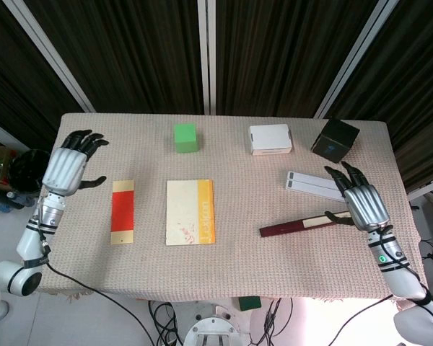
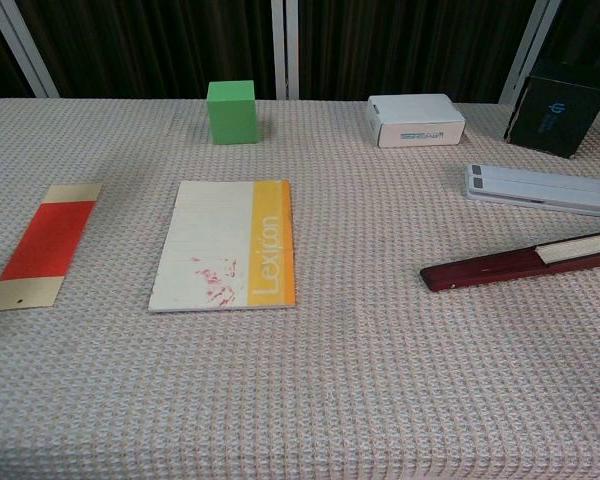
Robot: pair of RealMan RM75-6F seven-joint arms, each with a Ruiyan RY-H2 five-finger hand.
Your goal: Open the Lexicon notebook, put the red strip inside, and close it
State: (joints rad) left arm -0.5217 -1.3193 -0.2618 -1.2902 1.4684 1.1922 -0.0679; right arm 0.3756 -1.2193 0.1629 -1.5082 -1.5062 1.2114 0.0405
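The Lexicon notebook [image 1: 190, 212] lies closed and flat near the middle of the table [image 1: 224, 274], long axis running 12 to 6 o'clock, its yellow spine band on the 3 o'clock side with the title reading up toward 12. At its 9 o'clock, apart from it, the red strip [image 1: 122, 211] lies parallel, cream ends at 12 and 6. The left hand [image 1: 71, 164] hovers at the strip's 10 o'clock, fingers spread, holding nothing. The right hand [image 1: 363, 198] sits at the table's 3 o'clock side, fingers apart; whether its thumb touches the dark red stick [image 1: 296, 226] is hard to tell. The chest view shows neither hand.
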